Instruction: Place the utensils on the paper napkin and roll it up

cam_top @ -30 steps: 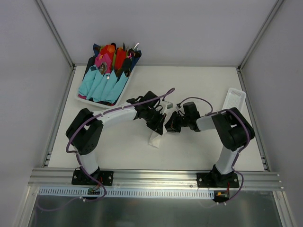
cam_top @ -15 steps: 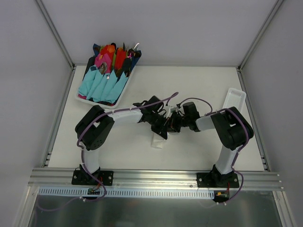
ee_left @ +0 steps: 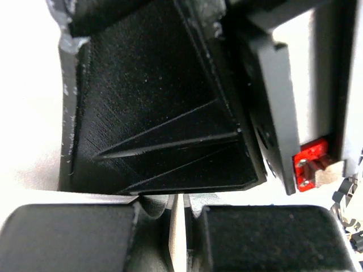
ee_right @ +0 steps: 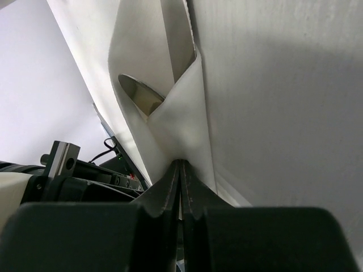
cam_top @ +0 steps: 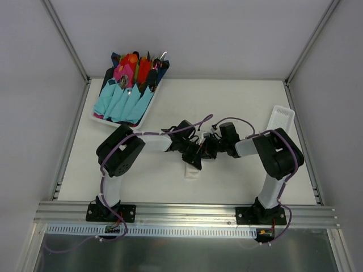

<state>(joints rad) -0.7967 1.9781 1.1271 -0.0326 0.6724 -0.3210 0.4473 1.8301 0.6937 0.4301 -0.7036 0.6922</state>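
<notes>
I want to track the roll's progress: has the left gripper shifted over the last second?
Yes. The left gripper has moved right, away from the bundle tray, and now sits close against the right gripper, above the paper napkin.

top: fixed high, behind both arm bases [cam_top: 110, 212], looks down on the whole table [cam_top: 238, 102] | left wrist: very near, looks along its fingers [ee_left: 74, 238], black housing [ee_left: 159, 113] fills frame | right wrist: very near, looks along its fingers [ee_right: 161, 195] at the napkin [ee_right: 181, 119] fold | shared: napkin at table centre, seen in top and right wrist
</notes>
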